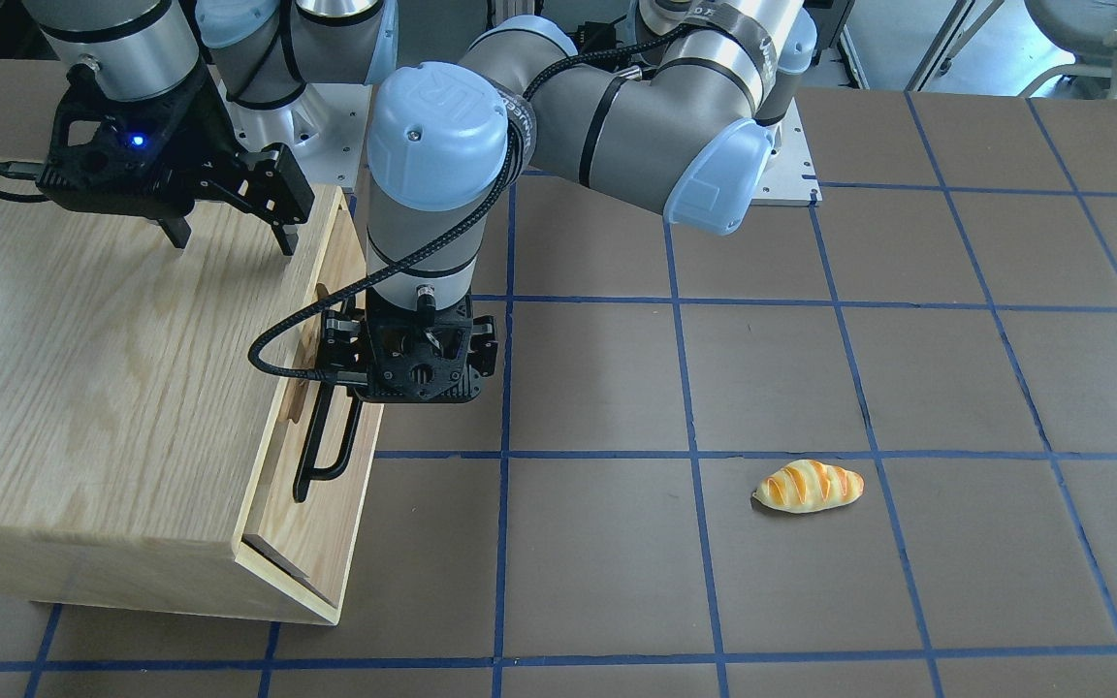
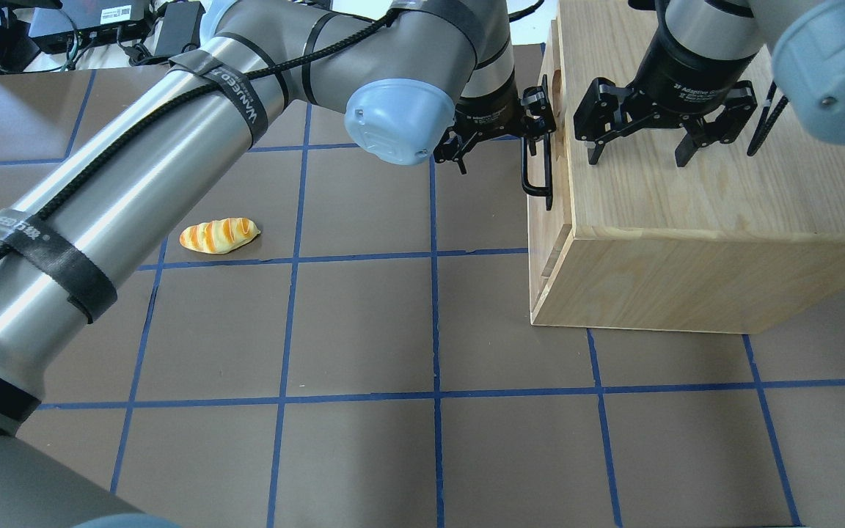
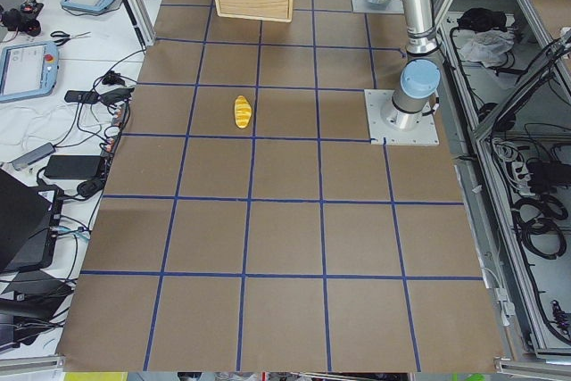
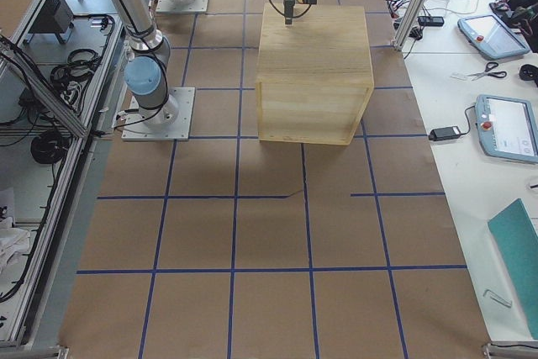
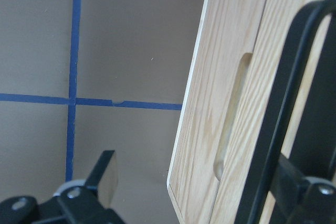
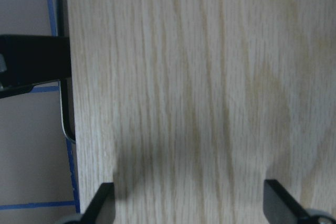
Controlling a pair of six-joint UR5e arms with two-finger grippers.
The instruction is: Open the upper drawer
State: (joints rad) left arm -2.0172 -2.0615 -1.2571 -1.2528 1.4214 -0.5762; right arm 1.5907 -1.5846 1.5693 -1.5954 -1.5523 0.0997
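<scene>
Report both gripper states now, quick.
Left gripper: open, straddling the upper drawer's long black metal bar handle, not clamped.
Right gripper: open, empty, over the oak-grain wooden cabinet top.

Here's the left arm [image 2: 173,147], stretched long across the table toward its right end, forearm close to level, elbow bent. Its last wrist link [image 1: 420,233] is turned straight down. Under it hangs the left claw [image 2: 499,150], pointing at the table with jaws wide apart, and one fingertip [image 5: 103,174] shows at the wrist camera's lower left. Just beside it, nearer the right end, the right arm [image 2: 701,44] drops in steeply. The right claw [image 2: 637,158] points down too, fingers splayed wide.
</scene>
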